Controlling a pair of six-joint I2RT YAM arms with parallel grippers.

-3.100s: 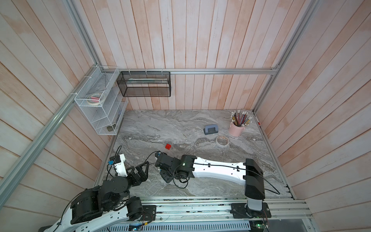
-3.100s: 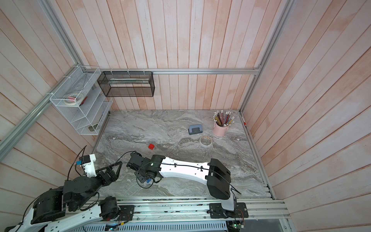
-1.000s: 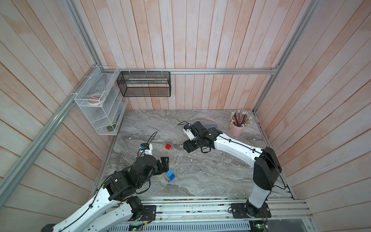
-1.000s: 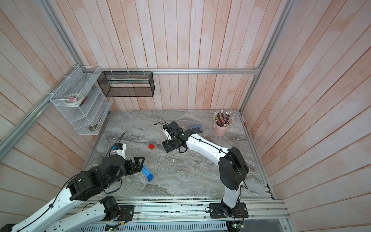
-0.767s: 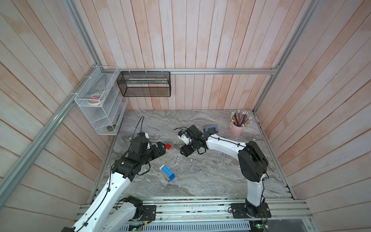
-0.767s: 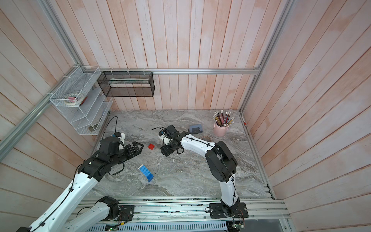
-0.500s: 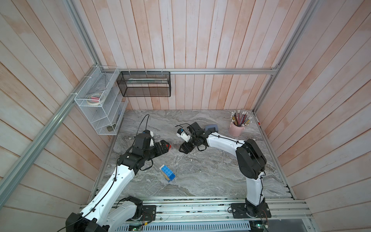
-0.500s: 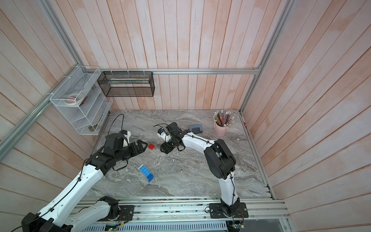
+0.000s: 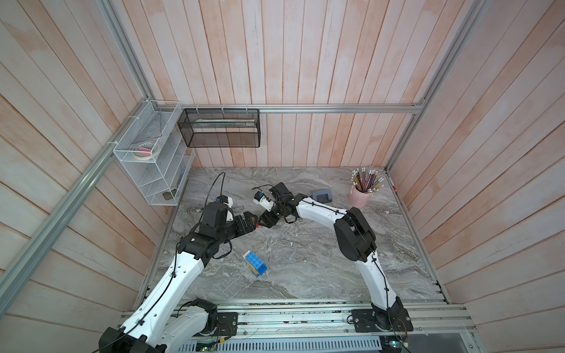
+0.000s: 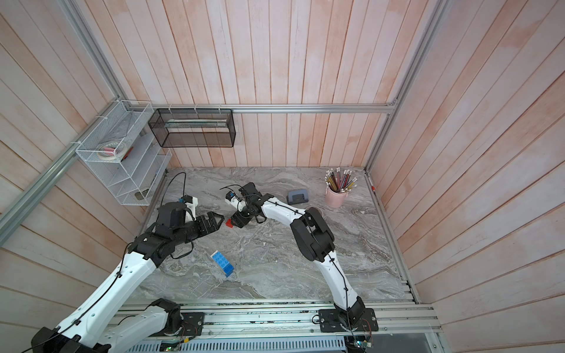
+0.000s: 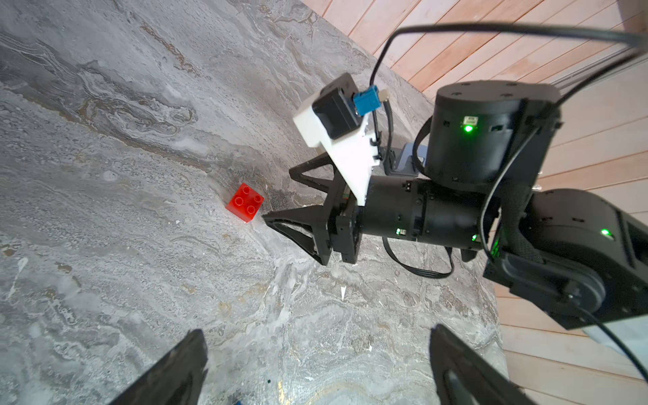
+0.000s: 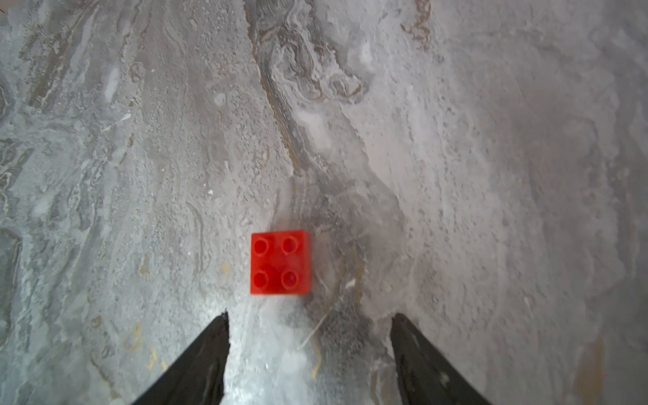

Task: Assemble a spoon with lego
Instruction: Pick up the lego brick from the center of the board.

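Left gripper point(image 9: 253, 220) first: its black jaws stand as wide as they go, with nothing between them. It is poised well above the grey marbled tabletop point(image 9: 305, 259) and points at a small square red plastic brick with four studs point(image 11: 245, 203). Nearer the front rail lies a long blue studded brick joined to a yellow one point(image 9: 255, 264). It is tilted and well apart from both arms; I take it for the start of the handle. The red brick sits studs up, flat on the marble, between the two arms. From the other side the right gripper point(image 12: 308, 317) faces it with jaws part open and empty, the tips just short of the brick.

What worries me is the crowding. Both grippers aim at one little brick from opposite sides. If both go in, fingers could knock together, or one could shove the brick out of the other's reach. In the right wrist view the brick lies off-centre in the gap, closer to one finger. If the gripper advances and closes on that line, that finger would likely meet it first and slide or spin it on the smooth stone. Further right, the grey-blue hole punch point(image 9: 321, 195) and the pink cup of pencils point(image 9: 362, 197) stand well clear.
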